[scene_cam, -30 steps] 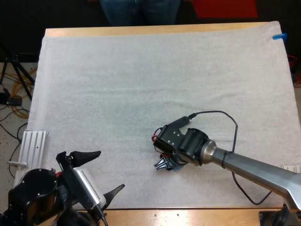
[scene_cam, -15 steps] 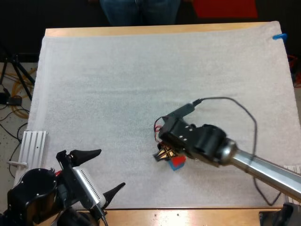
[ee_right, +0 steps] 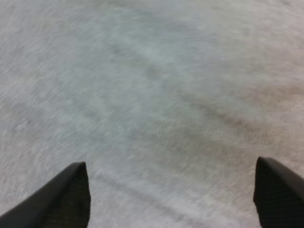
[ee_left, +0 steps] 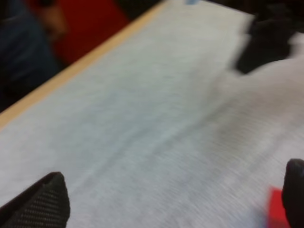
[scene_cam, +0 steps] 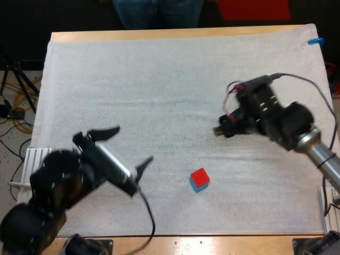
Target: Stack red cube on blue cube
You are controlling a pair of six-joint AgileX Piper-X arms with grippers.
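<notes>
While the red cube sits on top of the blue cube on the white mat, both arms hang clear of the pair, and the stack appears done.

The left gripper hovers to the left of the red cube, its fingers spread wide and holding nothing. The right gripper hangs beyond the red cube and to its right, well apart from it. Its fingers are also spread, with only bare mat between them.

The likeliest upset comes from the left arm. Its nearer finger points toward the red cube, and a sweep across the mat much lower down could clip the stack and knock the top cube off. A jolt to the table could do the same if the red cube sits off-centre. A blue sliver shows along just one side beneath it, which hints at a slight offset.

Most of the blue cube is covered by the red one, so how squarely the two meet cannot be told. From the left wrist, the red cube is a smeared patch cut off beside that arm's own finger. A person stands far beyond the red cube, past the table's far side, cut off above the legs.
</notes>
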